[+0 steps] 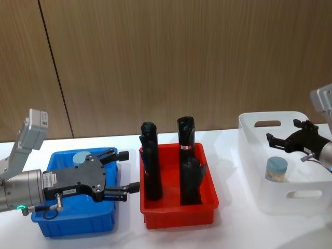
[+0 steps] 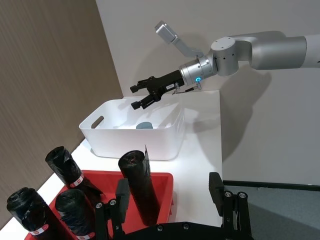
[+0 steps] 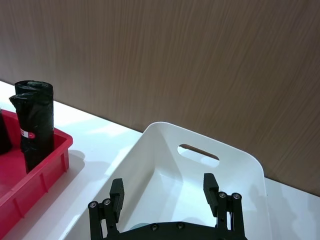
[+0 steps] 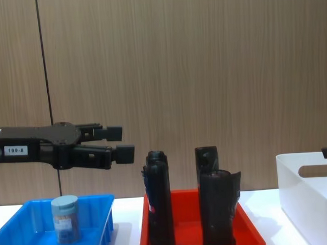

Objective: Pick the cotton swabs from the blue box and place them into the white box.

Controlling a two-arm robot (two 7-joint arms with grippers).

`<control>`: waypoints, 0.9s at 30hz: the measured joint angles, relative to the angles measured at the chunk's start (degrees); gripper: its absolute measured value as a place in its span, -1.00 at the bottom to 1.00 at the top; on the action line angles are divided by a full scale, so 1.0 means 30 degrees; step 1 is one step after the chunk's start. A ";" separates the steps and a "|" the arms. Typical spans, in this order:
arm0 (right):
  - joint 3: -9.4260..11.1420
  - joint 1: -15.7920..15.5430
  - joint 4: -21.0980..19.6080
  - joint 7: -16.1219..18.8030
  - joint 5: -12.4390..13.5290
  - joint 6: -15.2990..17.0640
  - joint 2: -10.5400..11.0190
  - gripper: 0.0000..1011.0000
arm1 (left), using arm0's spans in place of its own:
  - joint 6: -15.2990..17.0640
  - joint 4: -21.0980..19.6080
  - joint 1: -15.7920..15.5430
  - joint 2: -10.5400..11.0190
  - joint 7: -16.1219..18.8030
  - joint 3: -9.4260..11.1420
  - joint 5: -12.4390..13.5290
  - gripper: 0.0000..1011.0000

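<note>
Though half-hidden overhead, cotton swabs (image 4: 65, 219) seen chest-on below wide left gripper (image 4: 126, 142), right gripper (image 3: 164, 182) (likely empty) wide.

Bright blue box (image 1: 78, 227), white box (image 1: 282, 201), red tray (image 1: 179, 217), black rolls (image 1: 151, 166), pale-blue-lidded cotton swabs (image 1: 276, 168), brown wood-grain wall (image 1: 155, 62)

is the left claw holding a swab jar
No, the left claw hangs open and empty while the cotton swab jar stands in the blue box below it.

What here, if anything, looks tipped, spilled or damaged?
Nothing tipped or spilled: one cotton swabs jar stands upright in the blue box under the left gripper, another in the white box under the right gripper. Only oddity: one black roll in the red tray has a loose wrapper edge.
</note>
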 joint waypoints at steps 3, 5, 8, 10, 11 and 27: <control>0.0014 0.0001 -0.0015 -0.0035 0.0002 -0.0060 0.0009 0.98 | 0.0000 0.0000 0.0000 0.0000 -0.0001 -0.0001 -0.0001 0.99; 0.0034 0.0001 -0.0072 -0.0073 0.0012 -0.0088 0.0020 0.98 | 0.0000 0.0000 0.0001 0.0000 0.0000 -0.0001 -0.0001 0.99; 0.0058 -0.0005 -0.0135 -0.0114 0.0024 -0.0113 0.0031 0.98 | 0.0000 0.0000 0.0001 0.0000 -0.0001 -0.0001 0.0000 0.99; 0.0069 -0.0012 -0.0171 -0.0132 0.0032 -0.0137 0.0037 0.98 | 0.0000 -0.0001 0.0001 0.0000 0.0000 -0.0001 0.0000 0.99; 0.0072 -0.0013 -0.0179 -0.0135 0.0034 -0.0142 0.0038 0.98 | 0.0000 0.0000 0.0000 0.0000 0.0000 -0.0001 0.0000 0.99; 0.0009 -0.1453 -0.1996 -0.0916 0.0467 -0.0457 -0.0059 0.98 | -0.0012 -0.0562 0.0406 -0.0231 0.1815 0.0237 0.0380 0.99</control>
